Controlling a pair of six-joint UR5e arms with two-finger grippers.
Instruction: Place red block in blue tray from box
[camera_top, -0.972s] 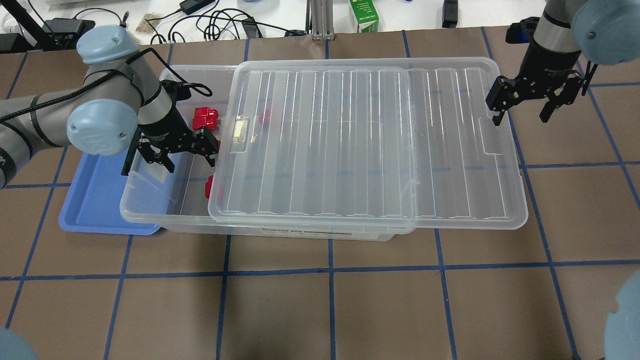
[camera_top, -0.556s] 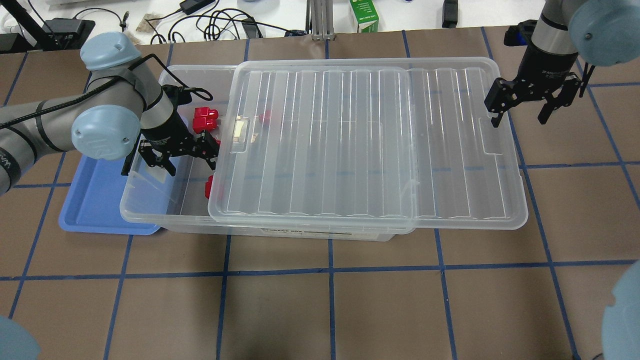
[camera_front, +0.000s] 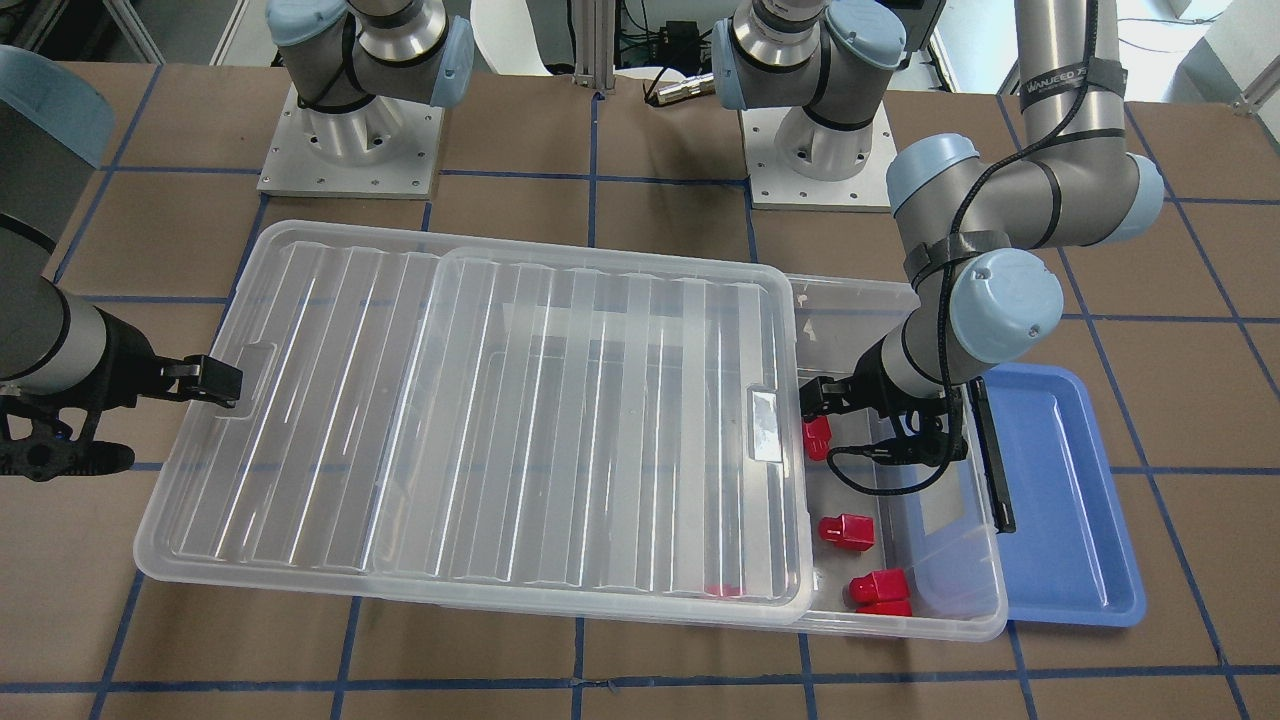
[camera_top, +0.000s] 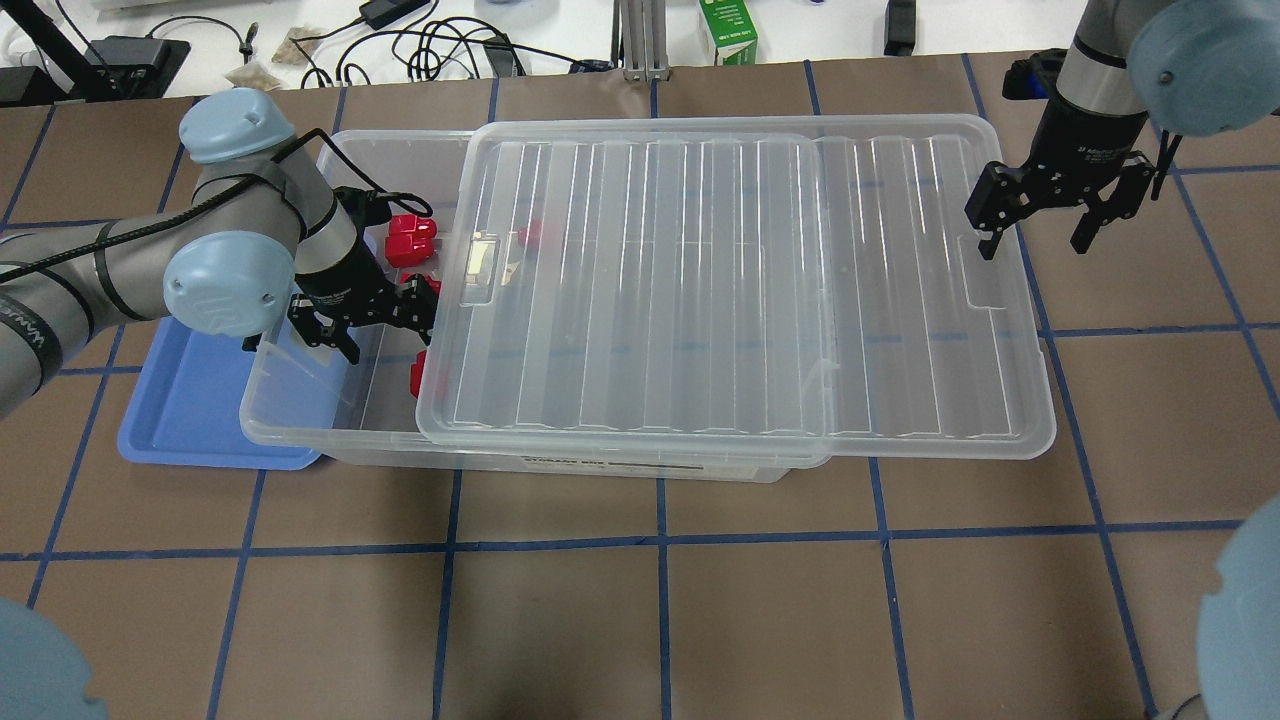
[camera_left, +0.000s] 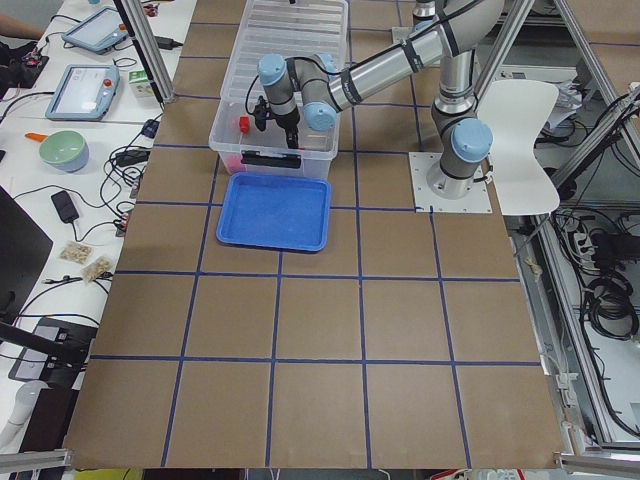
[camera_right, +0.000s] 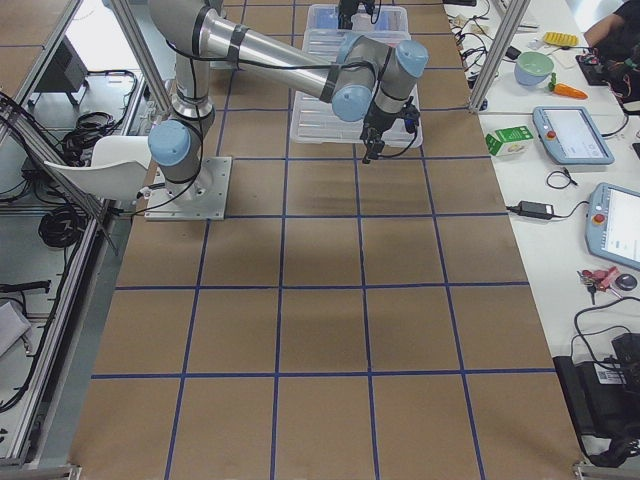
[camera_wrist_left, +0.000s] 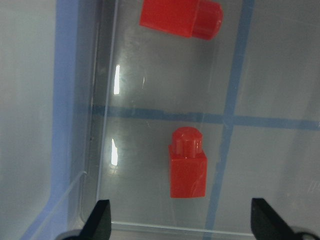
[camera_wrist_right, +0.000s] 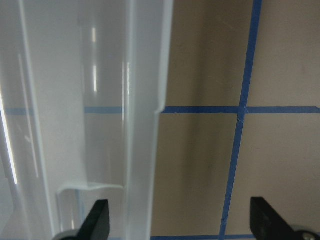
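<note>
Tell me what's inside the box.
Several red blocks in the uncovered end, below the left end effector. One more shows faintly through the lid; elsewhere the lid obscures the contents.

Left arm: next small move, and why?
Probably lower the left pincer straight down over the red block. The wrist view shows it open, with the block roughly centred beneath it on the floor of the box, not yet gripped.

— How's the light?
— Bright and even, from overhead. Thin white glare streaks run along the ribbed translucent lid (camera_top: 640, 290) of the clear plastic box (camera_top: 340, 440).
— Shadows?
— Soft, short ones on the brown papered surface (camera_top: 640, 600). The left wrist view is slightly soft, with two white glints near the small red plastic block (camera_wrist_left: 187, 170).
</note>
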